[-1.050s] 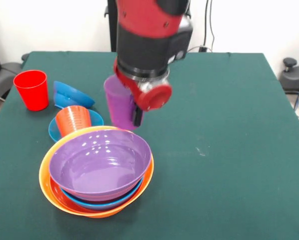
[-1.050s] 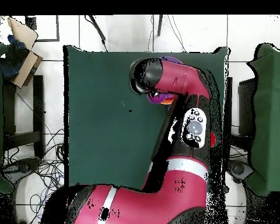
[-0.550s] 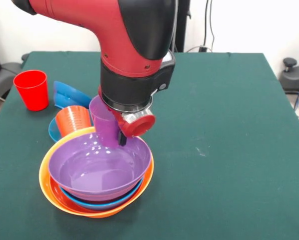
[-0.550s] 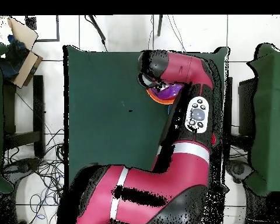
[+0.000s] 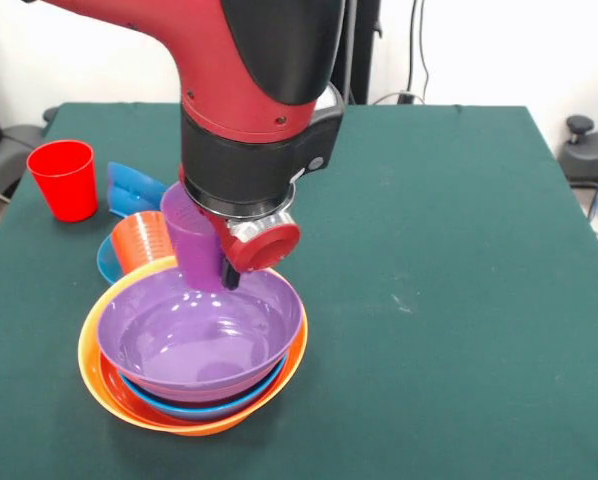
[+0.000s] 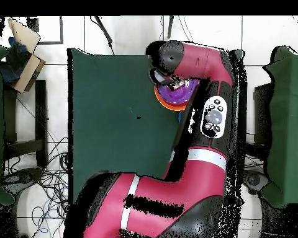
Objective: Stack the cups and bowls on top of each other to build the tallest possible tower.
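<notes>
My gripper is shut on the purple cup and holds it upright just above the far inner side of the purple bowl. That bowl is nested in a light blue bowl, a red-orange bowl and the large yellow-orange bowl, which together form the tower. An orange-red cup stands upside down in a small light blue bowl behind the tower. At the far left stands the red cup. In the overhead view the arm covers most of the purple bowl.
A blue bowl lies tipped on its side between the red cup and the orange-red cup. The green table stretches bare to the right of the tower. The thick red arm hangs over the table's middle.
The arm has carried the purple cup toward the camera and left, from behind the tower to just over the purple bowl, and has lowered it. The grip on the cup is unchanged.
</notes>
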You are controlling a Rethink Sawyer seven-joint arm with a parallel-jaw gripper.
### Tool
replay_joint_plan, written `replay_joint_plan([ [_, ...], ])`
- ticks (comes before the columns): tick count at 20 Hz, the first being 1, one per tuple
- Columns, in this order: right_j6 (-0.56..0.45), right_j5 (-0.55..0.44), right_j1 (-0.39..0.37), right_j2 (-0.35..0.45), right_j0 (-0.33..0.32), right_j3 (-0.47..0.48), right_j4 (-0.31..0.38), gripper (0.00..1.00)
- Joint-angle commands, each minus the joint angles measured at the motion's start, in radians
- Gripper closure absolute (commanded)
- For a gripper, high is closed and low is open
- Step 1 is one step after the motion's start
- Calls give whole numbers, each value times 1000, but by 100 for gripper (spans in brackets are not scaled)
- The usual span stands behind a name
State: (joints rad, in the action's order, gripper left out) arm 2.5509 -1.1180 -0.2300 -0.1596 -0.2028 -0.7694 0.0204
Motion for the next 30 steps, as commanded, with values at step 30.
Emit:
replay_joint_plan([
  [30, -281, 146, 50, 114, -17, -24, 66, 100],
])
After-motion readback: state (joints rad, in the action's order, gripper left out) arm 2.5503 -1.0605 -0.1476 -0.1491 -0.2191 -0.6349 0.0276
